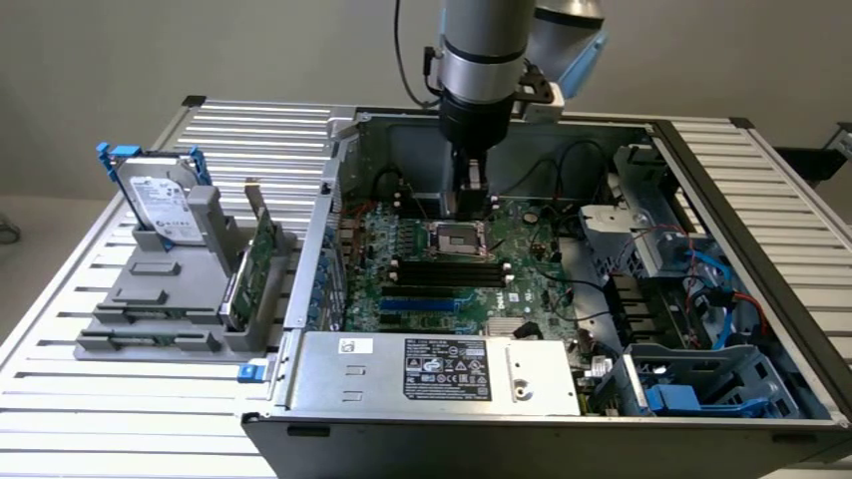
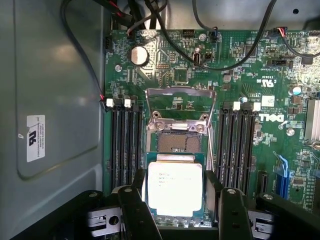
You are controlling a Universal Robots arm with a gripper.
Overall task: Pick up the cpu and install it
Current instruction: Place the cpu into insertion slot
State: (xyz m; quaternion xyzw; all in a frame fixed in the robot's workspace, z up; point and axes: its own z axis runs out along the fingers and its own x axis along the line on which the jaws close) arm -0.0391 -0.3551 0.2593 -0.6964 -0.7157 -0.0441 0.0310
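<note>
In the exterior view the hand [image 1: 466, 210] hangs inside the computer case [image 1: 399, 150], with the open socket [image 1: 466, 239] just at its six o'clock. In the wrist view its fingers [image 2: 134, 210] grip the cpu [image 2: 175, 186] by opposite edges, apparently above the socket and square to it.
</note>
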